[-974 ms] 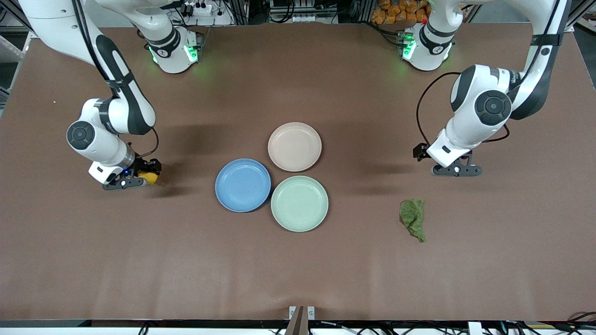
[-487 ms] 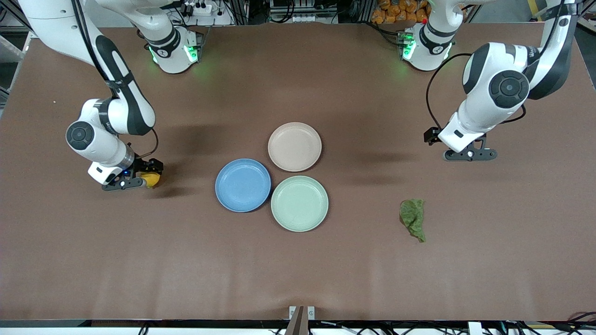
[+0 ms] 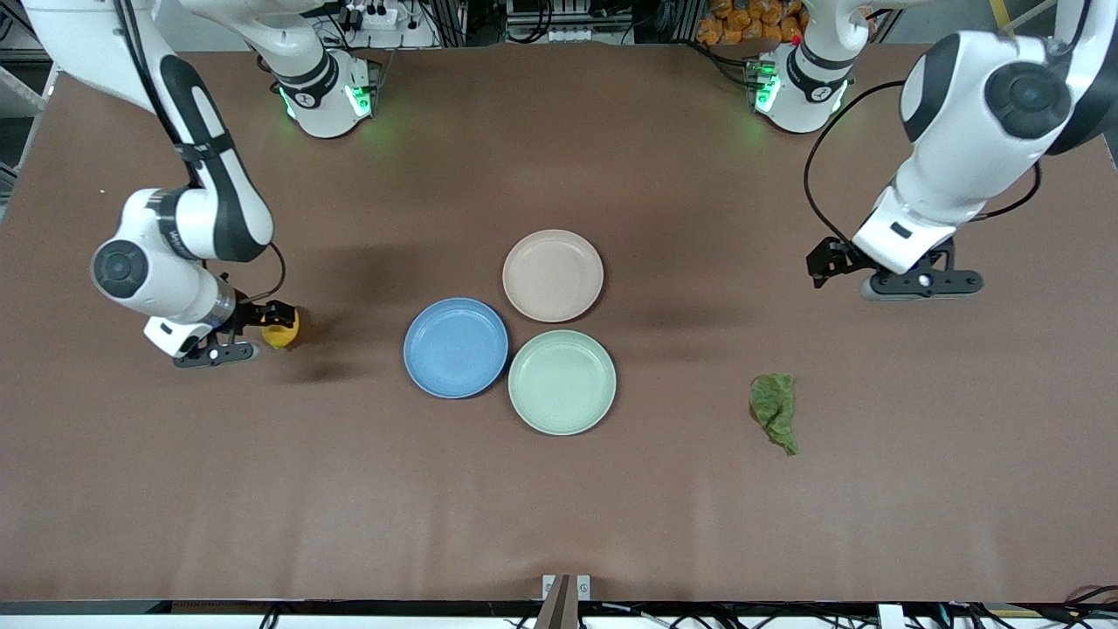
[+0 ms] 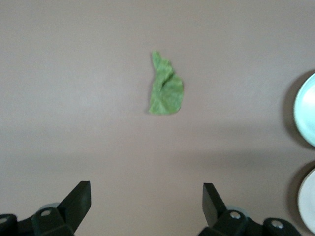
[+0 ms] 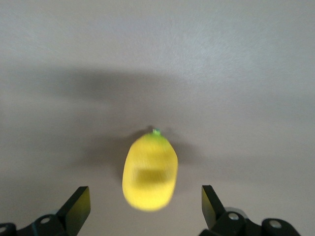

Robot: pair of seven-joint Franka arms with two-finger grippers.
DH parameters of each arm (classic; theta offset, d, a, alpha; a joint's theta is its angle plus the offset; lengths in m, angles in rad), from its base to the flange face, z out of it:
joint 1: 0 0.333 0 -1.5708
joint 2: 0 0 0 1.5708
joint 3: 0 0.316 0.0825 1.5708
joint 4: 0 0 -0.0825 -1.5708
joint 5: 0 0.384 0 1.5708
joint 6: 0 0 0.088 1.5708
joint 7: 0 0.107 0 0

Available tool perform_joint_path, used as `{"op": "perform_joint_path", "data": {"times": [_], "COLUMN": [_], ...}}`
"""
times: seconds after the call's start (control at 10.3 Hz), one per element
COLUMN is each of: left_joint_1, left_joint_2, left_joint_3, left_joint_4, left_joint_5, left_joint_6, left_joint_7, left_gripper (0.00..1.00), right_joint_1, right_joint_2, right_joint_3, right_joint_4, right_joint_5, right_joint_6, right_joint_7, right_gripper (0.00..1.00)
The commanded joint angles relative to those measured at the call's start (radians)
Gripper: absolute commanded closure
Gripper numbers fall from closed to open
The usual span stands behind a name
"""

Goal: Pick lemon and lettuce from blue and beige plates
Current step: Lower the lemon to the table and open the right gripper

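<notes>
The lemon (image 3: 280,333) lies on the bare table toward the right arm's end, apart from the plates. My right gripper (image 3: 216,352) is open and empty just above and beside it. In the right wrist view the lemon (image 5: 150,172) lies on the table under the spread gripper (image 5: 143,199). The lettuce (image 3: 775,411) lies on the table toward the left arm's end. My left gripper (image 3: 921,283) is open and empty, raised over bare table. The left wrist view shows the lettuce (image 4: 166,91) well away from the gripper (image 4: 146,196). The blue plate (image 3: 455,348) and beige plate (image 3: 552,275) hold nothing.
A mint-green plate (image 3: 562,382) touches the blue and beige plates at the table's middle, nearest the front camera. Its rim (image 4: 306,110) and the beige plate's rim (image 4: 307,199) show at the edge of the left wrist view.
My right gripper has let go of the lemon, which now lies on the table, and has risen. My left gripper has risen and moved away from the lettuce.
</notes>
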Motion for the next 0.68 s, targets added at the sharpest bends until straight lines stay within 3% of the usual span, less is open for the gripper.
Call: {"op": "perform_joint_path", "data": {"times": [0.0,0.29,0.58], "left_joint_1": [-0.006,-0.001,0.005], "left_joint_2": [0.008,0.009,0.014], "left_joint_3": [0.006,0.006,0.017], "left_joint_4": [0.106,0.209,0.326], "left_joint_5": [-0.019,-0.026,-0.073], "left_joint_6": [-0.101,-0.285,-0.447], "left_joint_7": [0.024,0.105,0.136], "left_gripper": [0.0,0.0,0.0], "right_joint_1": [0.0,0.003,0.001], "right_joint_2": [-0.044,-0.098,-0.097], "right_joint_3": [-0.001,-0.009,-0.011], "right_joint_4": [0.104,0.155,0.366], "right_joint_5": [0.019,0.016,0.005], "right_joint_6": [-0.168,-0.248,-0.458], "right_joint_7": [0.018,0.015,0.015], "right_gripper": [0.0,0.0,0.0]}}
